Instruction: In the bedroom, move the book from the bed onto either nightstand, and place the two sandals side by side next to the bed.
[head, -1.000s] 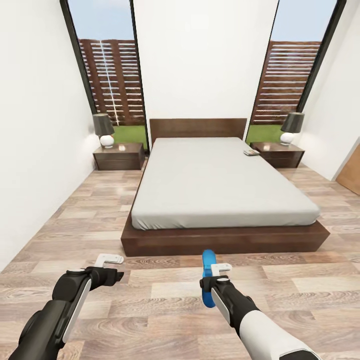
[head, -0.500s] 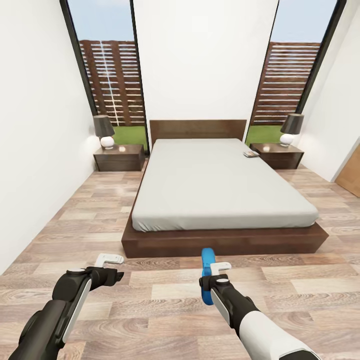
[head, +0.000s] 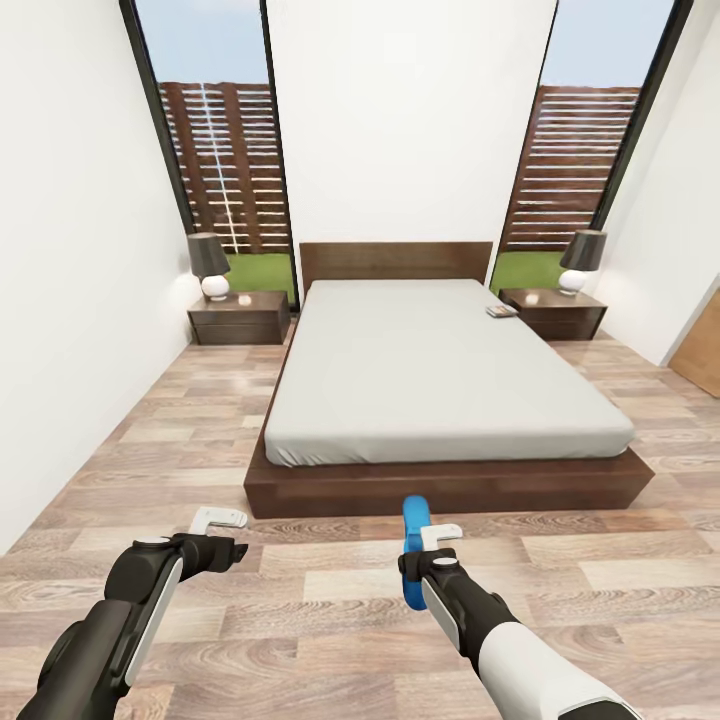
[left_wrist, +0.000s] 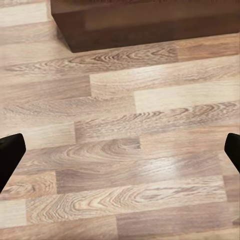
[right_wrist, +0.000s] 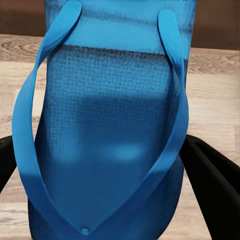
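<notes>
My right gripper is shut on a bright blue sandal, held on edge above the wood floor just short of the bed's foot. The right wrist view shows the sandal sole and its blue straps between the black fingers. My left gripper hangs open and empty over the floor to the left; its fingers stand wide apart. The bed has a grey mattress and dark frame. The book lies on the mattress's far right edge. Nightstands stand at the left and right of the headboard.
Each nightstand bears a lamp with a dark shade, left and right. White walls close in on both sides, with a wooden door at the right. Open plank floor runs along both sides of the bed. The bed frame's corner lies ahead of the left gripper.
The whole picture has shifted slightly, so the camera has moved a little. Both arms keep the same pose, and the sandal stays in the right gripper.
</notes>
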